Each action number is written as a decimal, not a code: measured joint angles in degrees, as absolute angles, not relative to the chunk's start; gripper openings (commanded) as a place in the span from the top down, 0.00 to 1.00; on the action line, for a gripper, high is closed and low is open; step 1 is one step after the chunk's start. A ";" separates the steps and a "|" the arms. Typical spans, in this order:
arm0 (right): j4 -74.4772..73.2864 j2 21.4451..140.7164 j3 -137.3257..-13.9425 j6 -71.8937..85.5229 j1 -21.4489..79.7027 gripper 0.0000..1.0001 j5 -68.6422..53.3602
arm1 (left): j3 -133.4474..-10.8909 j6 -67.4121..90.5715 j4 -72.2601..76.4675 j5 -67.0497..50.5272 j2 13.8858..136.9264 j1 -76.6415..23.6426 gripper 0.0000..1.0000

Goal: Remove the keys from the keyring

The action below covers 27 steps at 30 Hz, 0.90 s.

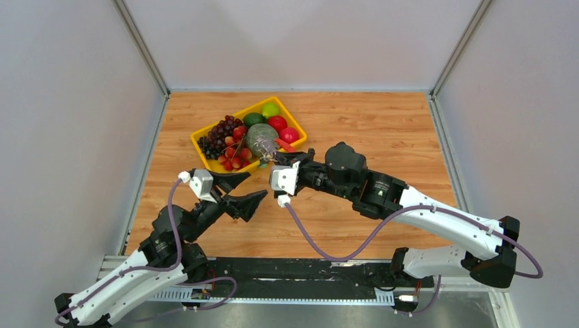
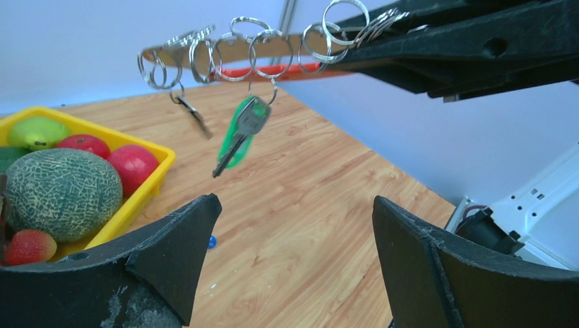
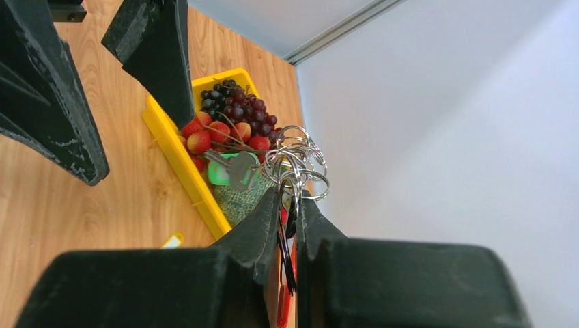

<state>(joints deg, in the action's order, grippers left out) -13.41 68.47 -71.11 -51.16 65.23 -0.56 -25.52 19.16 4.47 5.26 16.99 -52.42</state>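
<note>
- Red keyring [image 2: 273,71]: clamped between the jaws of the right gripper [image 3: 287,205], which are pressed together on it. It is held in the air, roughly level.
- Silver split rings [image 3: 293,164]: strung in a row along the keyring, several of them overlapping.
- The keys [image 2: 242,130]: they hang from the rings, clear of the wooden table [image 1: 382,130]. One has a green tag behind it and tilts down to the left. A second, darker key [image 2: 194,115] hangs just beside it.
- Left gripper [image 2: 295,205]: jaws set wide apart, holding nothing. It sits below the hanging keys and apart from them.
- Yellow tray [image 2: 140,198]: it stands on the table just beside the held keyring, on its far side. It contains a netted melon [image 2: 65,195], dark grapes [image 1: 220,133] and other red and green fruit.
</note>
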 measured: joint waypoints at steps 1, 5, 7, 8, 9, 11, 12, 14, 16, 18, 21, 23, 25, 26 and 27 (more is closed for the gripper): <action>-13.23 68.47 -71.05 -52.42 65.23 1.00 -0.82 | -25.06 18.87 4.47 5.30 16.80 -52.42 0.07; -11.94 68.36 -70.94 -55.81 65.23 1.00 -2.39 | -24.51 17.21 4.54 5.72 18.72 -52.42 0.10; -11.25 68.01 -70.50 -57.17 65.23 1.00 -3.57 | -24.56 16.34 4.49 6.09 20.60 -52.42 0.20; -11.00 67.77 -70.19 -57.60 65.23 1.00 -4.03 | -24.60 16.05 4.54 6.11 21.52 -52.42 0.28; -10.79 67.42 -69.84 -58.11 65.23 1.00 -4.64 | -24.60 15.64 4.62 6.17 22.44 -52.42 0.31; -10.28 66.87 -69.19 -58.76 65.23 1.00 -5.58 | -24.60 14.81 5.02 6.31 23.77 -52.42 0.36; -10.28 66.61 -68.97 -58.94 65.23 1.00 -5.96 | -24.60 14.41 5.45 6.33 24.18 -52.42 0.38; -9.96 66.08 -68.38 -59.35 65.23 1.00 -6.76 | -24.64 13.69 6.46 6.09 24.67 -52.42 0.37; -9.93 65.71 -68.03 -59.59 65.23 1.00 -7.40 | -24.71 13.23 7.53 5.58 24.88 -52.42 0.38; -9.58 65.25 -67.42 -59.79 65.23 1.00 -8.05 | -24.71 12.86 8.95 4.93 25.12 -52.42 0.40; -9.41 64.77 -66.76 -60.01 65.23 1.00 -8.84 | -24.82 12.23 10.66 4.40 25.50 -52.42 0.42; -9.32 64.45 -66.30 -60.18 65.23 1.00 -9.17 | -24.82 11.88 12.12 4.01 25.45 -52.42 0.43; -9.13 64.29 -65.89 -60.31 65.23 1.00 -9.32 | -24.82 11.57 13.74 3.46 25.26 -52.42 0.42; -9.13 64.25 -65.76 -60.34 65.23 1.00 -9.39 | -24.82 11.42 14.57 3.25 25.17 -52.42 0.41; -9.13 64.23 -65.56 -60.36 65.23 1.00 -9.52 | -24.82 11.31 15.31 3.05 25.15 -52.42 0.40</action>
<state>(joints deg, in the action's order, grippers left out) -9.13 64.23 -65.56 -60.36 65.23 -9.52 -24.82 11.31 15.31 3.05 25.15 -52.42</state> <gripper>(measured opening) 0.084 0.578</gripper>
